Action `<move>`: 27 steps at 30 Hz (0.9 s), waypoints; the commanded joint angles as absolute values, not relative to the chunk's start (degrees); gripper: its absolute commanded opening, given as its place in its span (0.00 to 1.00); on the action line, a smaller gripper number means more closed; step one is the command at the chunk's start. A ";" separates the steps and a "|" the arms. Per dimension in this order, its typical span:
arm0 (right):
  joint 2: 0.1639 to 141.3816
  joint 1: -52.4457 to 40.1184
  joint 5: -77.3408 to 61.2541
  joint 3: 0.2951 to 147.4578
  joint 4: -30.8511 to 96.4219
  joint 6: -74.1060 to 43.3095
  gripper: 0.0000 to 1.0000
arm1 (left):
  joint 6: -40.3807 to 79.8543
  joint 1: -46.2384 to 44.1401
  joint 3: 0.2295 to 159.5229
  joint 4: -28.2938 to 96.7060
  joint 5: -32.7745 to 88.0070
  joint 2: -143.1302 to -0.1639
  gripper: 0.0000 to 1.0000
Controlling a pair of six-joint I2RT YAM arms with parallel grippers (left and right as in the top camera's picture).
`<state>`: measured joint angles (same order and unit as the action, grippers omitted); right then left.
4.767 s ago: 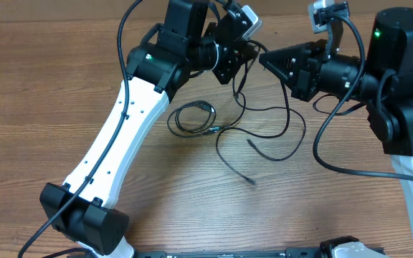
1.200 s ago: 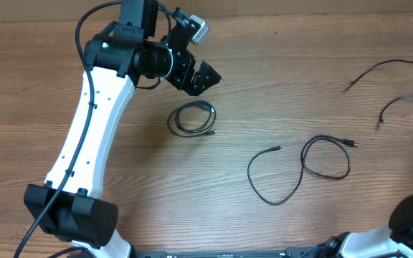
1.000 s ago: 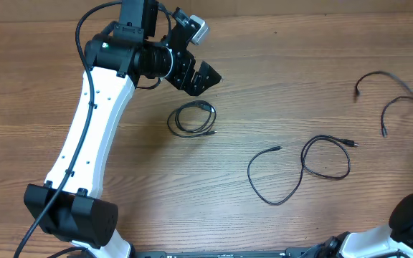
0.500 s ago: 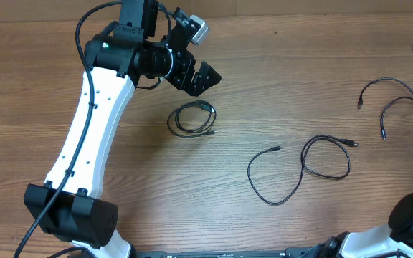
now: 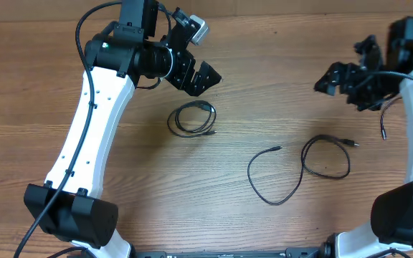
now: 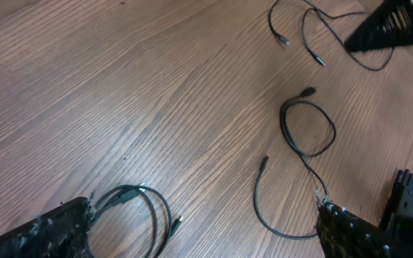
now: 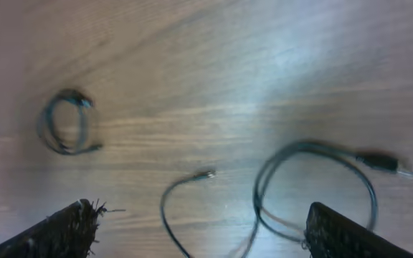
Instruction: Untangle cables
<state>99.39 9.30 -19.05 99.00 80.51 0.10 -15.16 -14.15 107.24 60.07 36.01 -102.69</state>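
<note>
Left pincer (image 5: pixel 206 77): spread wide, empty, hovering near the small coiled thin black cord (image 5: pixel 192 118) on the brown wood-grain table (image 5: pixel 120 208), not touching it. Right pincer (image 5: pixel 325 79): likewise spread apart, gripping nothing, over the table's right side. Below it, lying free, long thin black cord (image 5: pixel 326 159): closed loop with a plug end pointing right, open curve trailing left to another small plug. Third thin black cord (image 5: pixel 382 122): partly hidden beside the white right arm (image 5: pixel 411 136), one plug end showing overhead, two plug ends showing from the left wrist.
</note>
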 commanded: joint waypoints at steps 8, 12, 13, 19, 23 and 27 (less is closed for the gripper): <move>99.07 2.13 -9.39 89.82 81.58 -10.48 0.90 | -14.96 -13.96 107.72 60.16 34.94 -103.50 1.00; 99.07 -0.21 -9.26 81.10 77.28 -12.56 0.89 | -14.98 -13.96 107.72 60.14 34.92 -103.50 1.00; 99.07 -0.89 -9.23 78.65 75.83 -13.17 0.89 | -15.00 -13.96 107.72 60.14 34.87 -103.50 1.00; 99.07 -3.33 -9.02 69.87 70.41 -17.02 0.81 | -14.98 -13.96 107.72 60.20 34.06 -103.50 1.00; 99.07 -3.36 -8.99 65.63 66.70 -19.49 0.79 | -14.98 -13.96 107.72 60.23 34.06 -103.50 1.00; 99.07 -3.36 -9.02 61.12 63.22 -19.88 0.79 | -14.98 -13.96 107.72 60.23 33.85 -103.50 1.00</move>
<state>99.39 -3.36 -9.61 63.61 64.55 -18.02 -15.16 -14.15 107.24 60.25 34.24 -102.69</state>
